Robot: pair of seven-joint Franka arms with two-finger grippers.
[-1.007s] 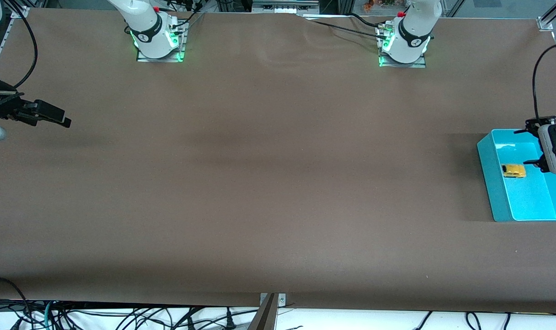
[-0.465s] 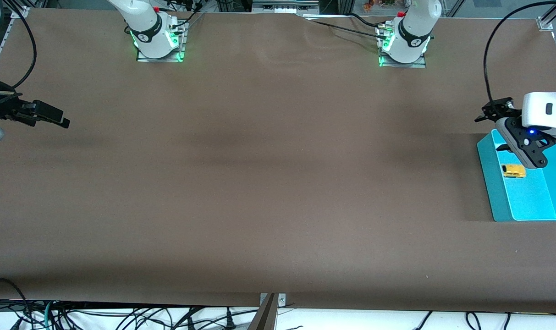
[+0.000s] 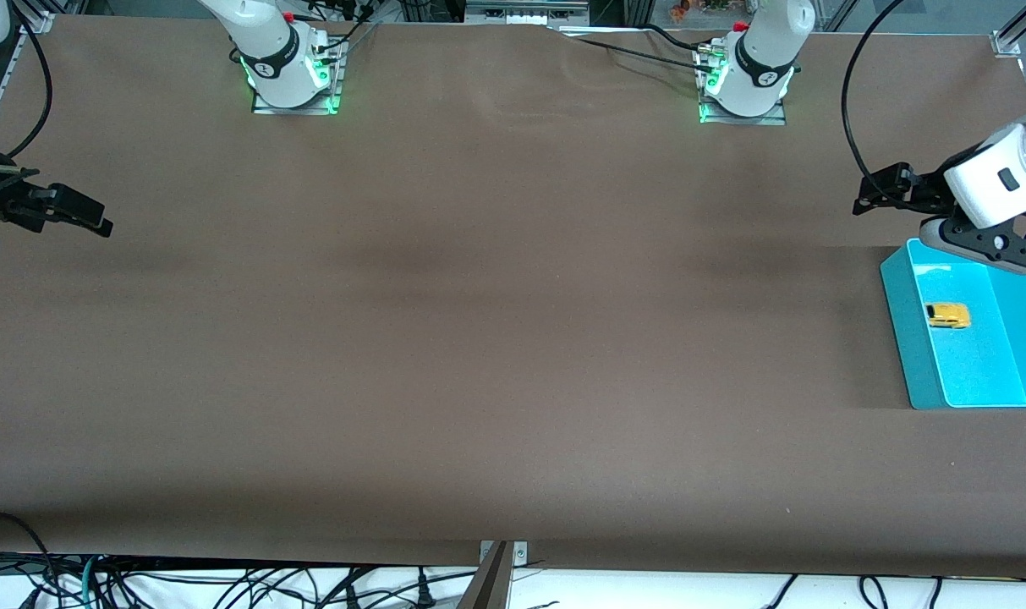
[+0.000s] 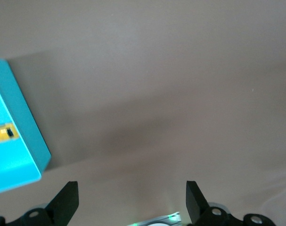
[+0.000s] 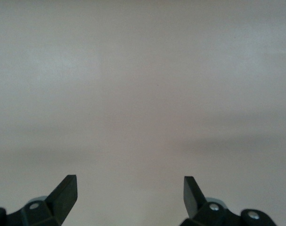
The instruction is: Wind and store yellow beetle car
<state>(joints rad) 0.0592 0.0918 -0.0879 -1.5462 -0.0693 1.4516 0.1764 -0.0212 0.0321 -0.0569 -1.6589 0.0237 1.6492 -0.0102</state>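
Note:
The yellow beetle car (image 3: 948, 315) lies on the floor of the cyan bin (image 3: 898, 326) at the left arm's end of the table. In the left wrist view only a strip of the car (image 4: 1, 134) shows inside the bin (image 4: 18, 157). My left gripper (image 3: 871, 196) hangs open over bare table beside the bin's corner farthest from the front camera, holding nothing (image 4: 130, 187). My right gripper (image 3: 96, 220) waits open over the right arm's end of the table, with only brown tabletop between its fingers (image 5: 130, 182).
A brown cloth (image 3: 496, 338) covers the whole table. The two arm bases (image 3: 291, 80) (image 3: 743, 89) stand along its edge farthest from the front camera. Cables (image 3: 225, 584) hang below the edge nearest the front camera.
My left gripper has risen from over the bin and swung off it toward the arm bases, empty. The car stays in the bin. My right gripper has drifted slightly toward its table end.

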